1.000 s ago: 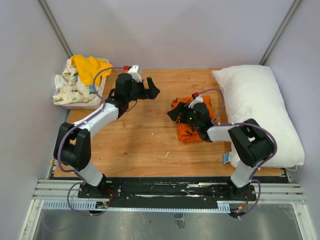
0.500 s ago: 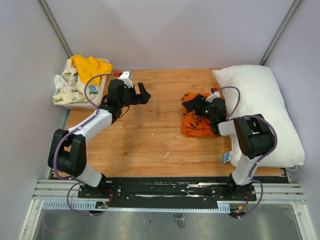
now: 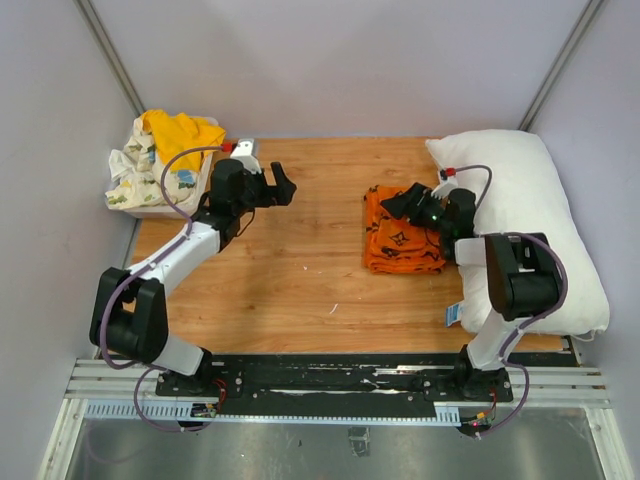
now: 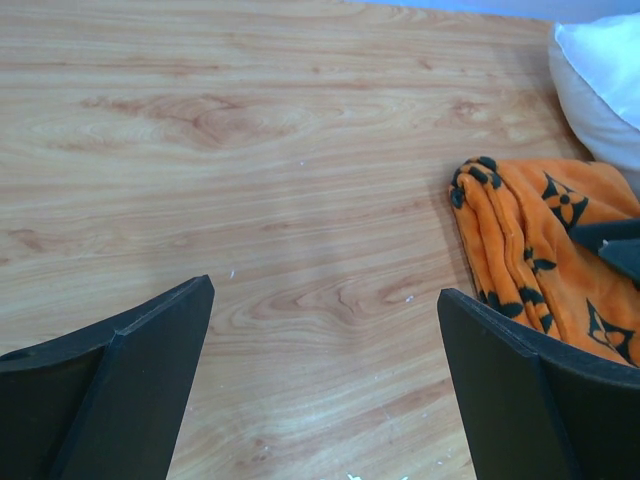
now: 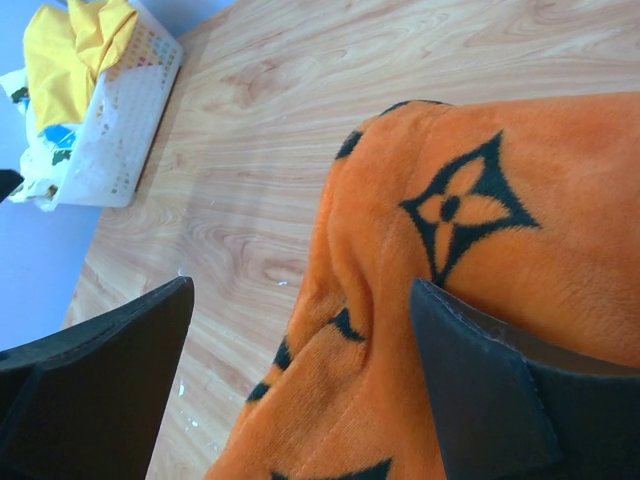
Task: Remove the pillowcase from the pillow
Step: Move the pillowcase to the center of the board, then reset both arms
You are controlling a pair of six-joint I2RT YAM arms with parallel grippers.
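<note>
top external view shows the pillowcase (image 3: 400,243) folded on the table (image 3: 300,280) just beside the bare pillow (image 3: 530,215), apparently fully removed, hence the right gripper (image 3: 408,203) above it and the left gripper (image 3: 281,186) both stand spread, empty.

No word, number or brand name can be read anywhere. The orange pillowcase (image 3: 400,240), middle right of the top view, bears only black printed signs. A four-petalled flower motif (image 5: 455,208) inside a pointed diamond shows clearly at the upper right of the right wrist view. The other marks are cut off or too small to tell as letters. The small blue tag (image 3: 452,316) at the lower edge of the pillow (image 3: 530,200) is too small to read.
</note>
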